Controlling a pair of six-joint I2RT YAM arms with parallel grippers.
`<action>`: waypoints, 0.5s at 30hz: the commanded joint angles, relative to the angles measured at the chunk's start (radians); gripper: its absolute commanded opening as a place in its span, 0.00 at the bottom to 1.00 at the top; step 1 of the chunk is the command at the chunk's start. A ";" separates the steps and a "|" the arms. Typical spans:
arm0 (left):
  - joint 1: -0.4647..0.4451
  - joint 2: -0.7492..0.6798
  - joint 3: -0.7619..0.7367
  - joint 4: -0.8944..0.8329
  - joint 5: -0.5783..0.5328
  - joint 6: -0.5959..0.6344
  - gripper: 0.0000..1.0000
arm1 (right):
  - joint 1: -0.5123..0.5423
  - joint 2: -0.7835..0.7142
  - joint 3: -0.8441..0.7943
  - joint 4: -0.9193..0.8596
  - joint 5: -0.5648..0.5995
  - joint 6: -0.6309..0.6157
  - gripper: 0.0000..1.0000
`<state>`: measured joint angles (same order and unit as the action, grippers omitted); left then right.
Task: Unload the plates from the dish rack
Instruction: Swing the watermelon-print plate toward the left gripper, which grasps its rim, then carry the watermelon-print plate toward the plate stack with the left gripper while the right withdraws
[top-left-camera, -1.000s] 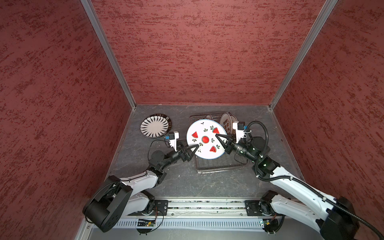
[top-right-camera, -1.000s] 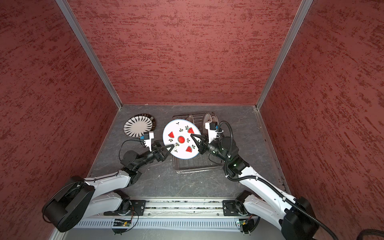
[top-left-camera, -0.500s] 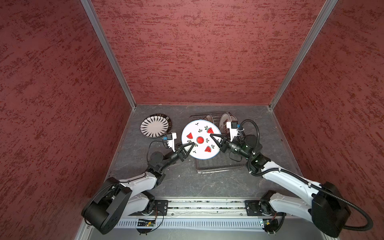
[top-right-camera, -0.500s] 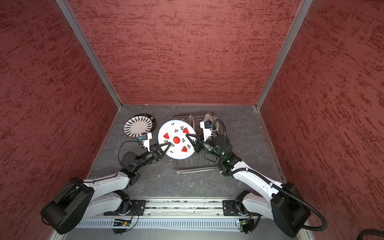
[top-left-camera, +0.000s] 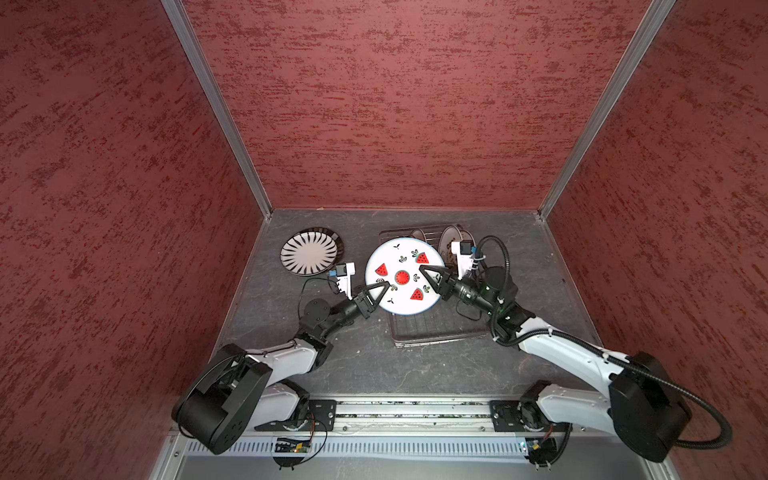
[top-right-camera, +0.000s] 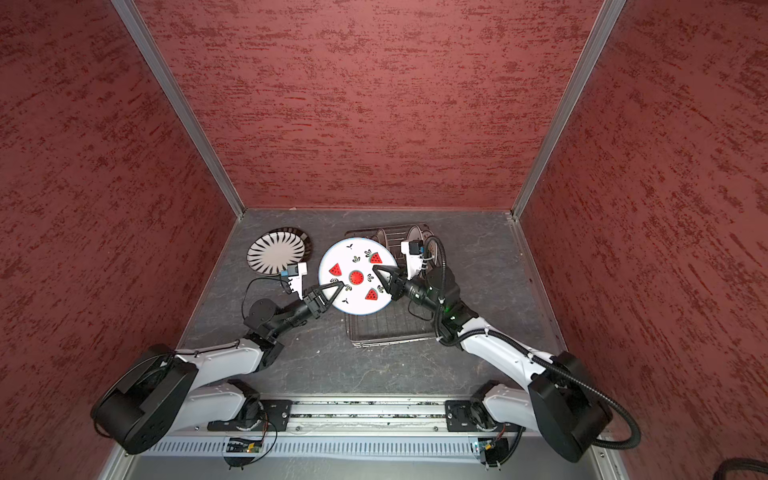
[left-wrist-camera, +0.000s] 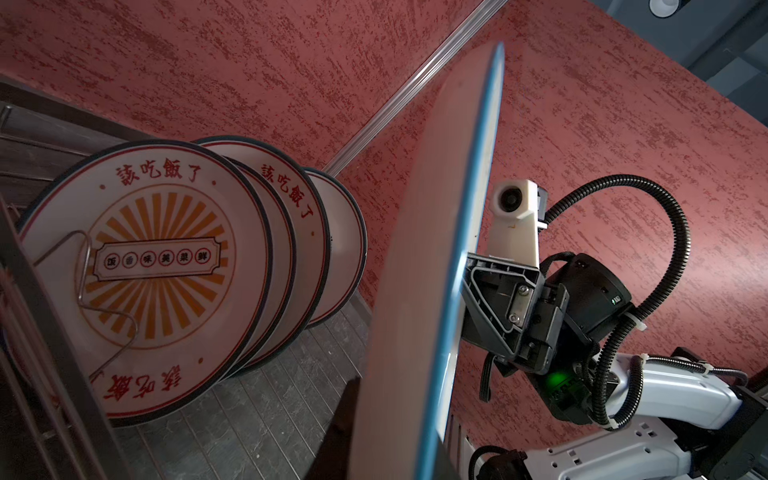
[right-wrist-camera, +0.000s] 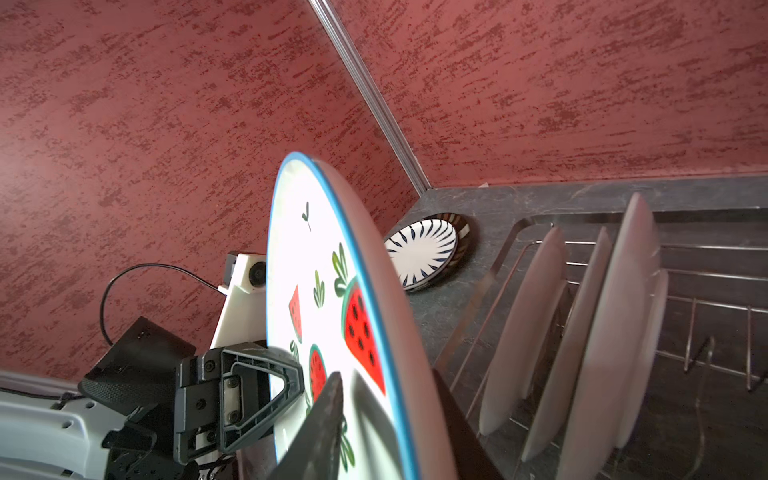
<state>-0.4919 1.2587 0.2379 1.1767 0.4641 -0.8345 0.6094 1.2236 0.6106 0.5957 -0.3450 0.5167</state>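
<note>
Both top views show the watermelon plate (top-left-camera: 402, 277) aloft above the dish rack (top-left-camera: 436, 332), the left gripper (top-left-camera: 384, 289) pinched on its left rim, the right gripper (top-left-camera: 424, 272) straddling the opposite rim; you cannot tell whether those jaws clamp. Release the right side before the left pinch is firm and the plate could pivot, dropping onto the rack or striking the sunburst plates (left-wrist-camera: 158, 257) standing there.
</note>
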 joint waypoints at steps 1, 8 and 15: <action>-0.016 -0.005 0.049 0.003 -0.009 0.020 0.10 | 0.016 0.001 0.057 0.069 -0.028 -0.036 0.44; -0.016 -0.053 0.032 -0.011 -0.057 0.021 0.10 | 0.017 -0.005 0.069 0.002 0.030 -0.068 0.99; 0.007 -0.117 0.017 -0.071 -0.098 0.027 0.09 | 0.016 -0.073 -0.018 0.069 0.101 -0.113 0.99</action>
<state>-0.4973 1.1877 0.2481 1.0283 0.4080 -0.8181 0.6205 1.1923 0.6201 0.6025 -0.2867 0.4438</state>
